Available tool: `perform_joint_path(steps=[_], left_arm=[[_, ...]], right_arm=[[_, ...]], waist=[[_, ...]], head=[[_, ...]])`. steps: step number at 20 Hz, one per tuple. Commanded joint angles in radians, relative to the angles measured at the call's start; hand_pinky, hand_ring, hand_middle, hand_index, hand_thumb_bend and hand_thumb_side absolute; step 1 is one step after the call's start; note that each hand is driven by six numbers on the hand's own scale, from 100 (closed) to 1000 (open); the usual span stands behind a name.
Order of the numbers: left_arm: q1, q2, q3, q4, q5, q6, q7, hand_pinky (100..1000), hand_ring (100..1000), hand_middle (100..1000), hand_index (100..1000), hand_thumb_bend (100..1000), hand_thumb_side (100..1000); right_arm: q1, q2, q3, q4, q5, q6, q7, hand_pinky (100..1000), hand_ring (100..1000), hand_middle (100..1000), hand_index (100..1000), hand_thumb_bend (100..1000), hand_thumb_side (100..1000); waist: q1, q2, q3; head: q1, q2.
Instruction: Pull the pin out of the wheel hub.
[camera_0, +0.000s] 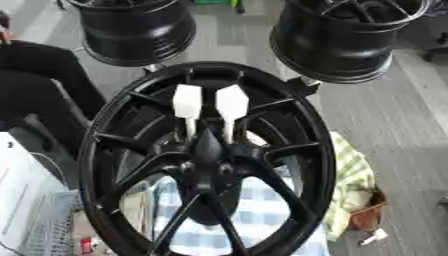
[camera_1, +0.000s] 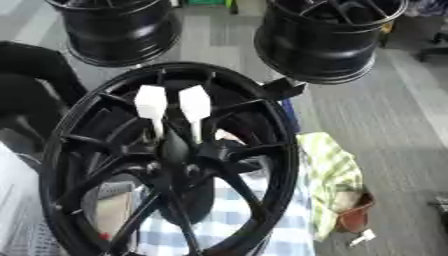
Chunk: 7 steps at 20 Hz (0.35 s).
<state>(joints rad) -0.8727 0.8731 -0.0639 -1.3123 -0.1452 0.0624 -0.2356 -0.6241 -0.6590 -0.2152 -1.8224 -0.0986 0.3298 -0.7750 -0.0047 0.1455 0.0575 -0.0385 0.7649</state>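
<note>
Wheel hub (camera_0: 206, 165) lying flat, two white pins (camera_0: 187, 101)

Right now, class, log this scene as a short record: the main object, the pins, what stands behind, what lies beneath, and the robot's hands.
Main object: black wheel hub, lying flat, spokes facing up
Pins: two white pins, side by side, stems running down into the hub centre
Behind: two black rims
Beneath: blue checked cloth; green checked cloth on the right
Hands: none in view
</note>
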Motion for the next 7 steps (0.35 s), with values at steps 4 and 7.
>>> perform_joint_path(steps=[4,7], left_arm=[[-0.018,0.026,0.008,-0.018,0.006,0.001,0.010,823,780,630,803,100,380],[-0.017,0.027,0.009,-0.020,0.010,0.001,0.015,822,778,626,801,100,381]], right_arm=[[-0.017,-0.032,-0.004,-0.014,0.010,0.043,-0.039,744,645,640,740,156,301],[-0.017,-0.033,-0.003,-0.015,0.010,0.042,-0.037,744,646,640,740,155,302]], waist=[[0.003,-0.018,-0.001],[0.003,-0.018,-0.001]], head=[[0.001,0.005],[0.001,0.005]])
